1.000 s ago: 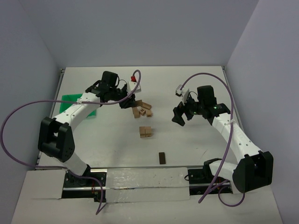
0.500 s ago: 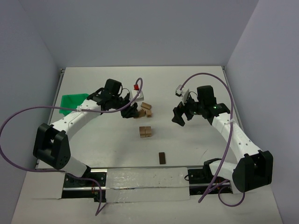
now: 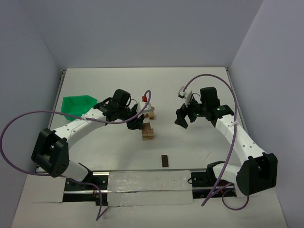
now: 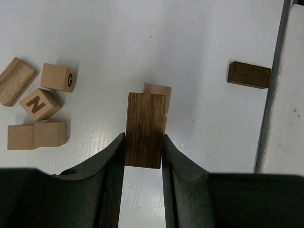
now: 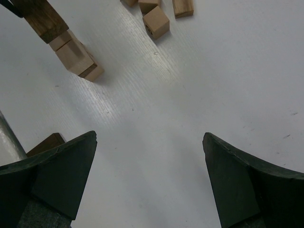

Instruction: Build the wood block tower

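- Jaws of your left gripper were clamped on a dark wood block, poised over the tower.
- Your right gripper stood wide open, holding nothing.

White arms, purple cables; left pincer and right pincer are black.

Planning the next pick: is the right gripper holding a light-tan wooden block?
No, the right gripper stands wide open over the white table, nothing between its jaws.

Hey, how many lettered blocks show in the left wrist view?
2: the G cube and the N cube beside it, left of the held plank. Hidden faces may carry more letters.
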`<state>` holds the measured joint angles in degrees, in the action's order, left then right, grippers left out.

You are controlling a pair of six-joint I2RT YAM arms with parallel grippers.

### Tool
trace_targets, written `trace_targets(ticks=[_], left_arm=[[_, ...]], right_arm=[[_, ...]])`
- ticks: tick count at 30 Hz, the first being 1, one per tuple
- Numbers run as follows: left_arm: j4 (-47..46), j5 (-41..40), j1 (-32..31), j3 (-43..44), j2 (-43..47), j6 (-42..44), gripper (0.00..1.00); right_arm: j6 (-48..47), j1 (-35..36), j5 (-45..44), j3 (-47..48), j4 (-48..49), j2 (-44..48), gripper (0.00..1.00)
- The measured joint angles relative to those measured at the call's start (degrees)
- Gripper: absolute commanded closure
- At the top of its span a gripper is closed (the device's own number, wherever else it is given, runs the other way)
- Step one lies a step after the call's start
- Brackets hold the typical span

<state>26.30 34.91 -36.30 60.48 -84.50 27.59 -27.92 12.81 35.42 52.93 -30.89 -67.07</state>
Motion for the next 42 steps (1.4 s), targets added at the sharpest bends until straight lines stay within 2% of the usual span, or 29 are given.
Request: trace_targets(ticks=[11, 42], left_arm=[[-1.50, -2.12, -2.93, -0.39, 0.14, -1.97, 0.99], [-1.68, -3.46, -3.80, -0.80, -3.75, -2.10, 0.93]], right_arm=[[0.00, -0.01, -0.07, 0.00, 0.00, 0.00, 0.00], [0.01, -0.01, -0.47, 0.00, 0.02, -0.02, 0.00]])
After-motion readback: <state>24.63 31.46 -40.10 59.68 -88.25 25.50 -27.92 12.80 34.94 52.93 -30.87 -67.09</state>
